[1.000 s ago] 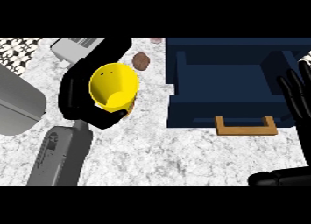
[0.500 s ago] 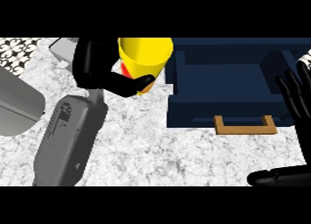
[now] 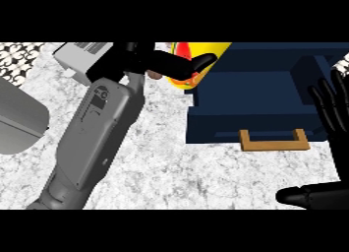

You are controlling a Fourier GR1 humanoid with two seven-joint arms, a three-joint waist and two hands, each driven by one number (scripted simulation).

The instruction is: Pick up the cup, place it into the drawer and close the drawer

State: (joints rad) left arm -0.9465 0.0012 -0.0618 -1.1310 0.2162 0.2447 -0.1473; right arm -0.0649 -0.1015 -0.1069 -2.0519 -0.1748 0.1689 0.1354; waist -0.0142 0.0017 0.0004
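A yellow cup [image 3: 198,55] with a red patch on its side hangs at the top of the head view, over the left rim of the open dark blue drawer [image 3: 264,110]. My left hand [image 3: 155,61] is curled round the cup, at the end of the grey forearm that crosses the counter. The drawer has a tan handle [image 3: 274,142] at its front. My right hand [image 3: 341,118] stays open at the right edge, fingers up, beside the drawer's right wall.
A grey appliance [image 3: 14,118] sits at the left edge. A light grey box [image 3: 81,56] stands at the back left, behind my left forearm. White marbled counter [image 3: 177,172] lies in front of the drawer.
My left hand has carried the cup up and to the right, from over the counter to the drawer's left rim. The right hand has not moved.
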